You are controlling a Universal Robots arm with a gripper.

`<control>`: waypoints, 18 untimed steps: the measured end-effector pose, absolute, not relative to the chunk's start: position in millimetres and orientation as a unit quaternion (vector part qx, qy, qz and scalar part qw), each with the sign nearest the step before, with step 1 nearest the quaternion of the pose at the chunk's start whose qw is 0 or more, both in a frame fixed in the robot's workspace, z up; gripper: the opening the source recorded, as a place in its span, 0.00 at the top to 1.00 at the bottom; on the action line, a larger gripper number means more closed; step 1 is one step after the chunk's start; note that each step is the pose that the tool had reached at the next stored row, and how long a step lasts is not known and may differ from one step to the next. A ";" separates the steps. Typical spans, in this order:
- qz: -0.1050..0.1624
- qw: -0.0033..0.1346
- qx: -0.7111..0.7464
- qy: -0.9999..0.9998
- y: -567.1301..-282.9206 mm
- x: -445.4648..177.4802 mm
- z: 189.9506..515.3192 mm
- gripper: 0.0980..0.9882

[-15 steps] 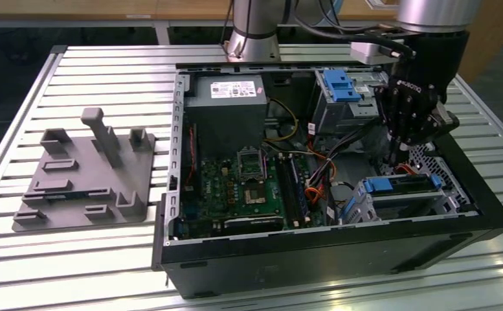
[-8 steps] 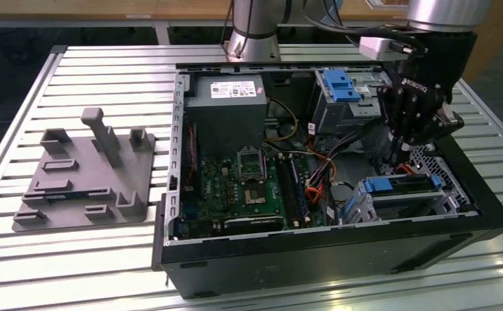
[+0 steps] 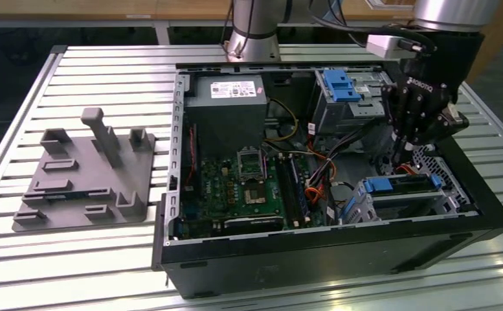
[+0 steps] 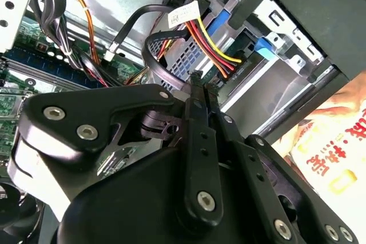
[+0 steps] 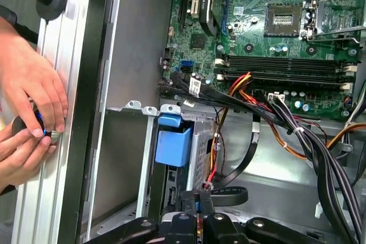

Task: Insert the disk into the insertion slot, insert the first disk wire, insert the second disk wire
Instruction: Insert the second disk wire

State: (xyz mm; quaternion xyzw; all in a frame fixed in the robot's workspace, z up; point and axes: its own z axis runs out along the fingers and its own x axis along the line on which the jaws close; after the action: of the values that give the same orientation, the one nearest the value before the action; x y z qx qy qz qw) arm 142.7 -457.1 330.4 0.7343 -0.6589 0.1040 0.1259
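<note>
The disk (image 3: 404, 186), in its blue caddy (image 5: 171, 144), lies inside the insertion slot (image 3: 447, 183), the low perforated silver cage at the near corner of the open computer case on the exterior view's right. A bundle of red, yellow and orange wires (image 4: 213, 47) runs to the disk's rear end. My gripper (image 3: 398, 159) hangs just behind that end of the cage. Its fingers (image 4: 197, 118) are pressed together on the end of a black flat wire (image 5: 231, 194) that loops up beside them.
A taller grey cage with a blue latch (image 3: 344, 87) stands behind the gripper. The motherboard (image 3: 243, 188) and power supply (image 3: 225, 107) fill the case's other half. A grey fixture plate (image 3: 87, 175) lies on the slatted table. A person's hands (image 5: 28, 112) rest outside the case wall.
</note>
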 end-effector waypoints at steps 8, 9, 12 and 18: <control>0.101 0.128 0.728 -0.666 -457.0 146.2 331.8 0.95; 0.100 0.128 0.727 -0.668 -457.1 146.2 331.9 0.95; 0.091 0.119 0.727 -0.671 -457.3 146.3 332.0 0.95; 0.063 0.088 0.731 -0.674 -459.5 146.3 332.9 0.95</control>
State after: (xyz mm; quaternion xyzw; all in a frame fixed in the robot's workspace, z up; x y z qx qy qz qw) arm 146.3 -459.5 332.9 0.7307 -0.6741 0.0626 0.0880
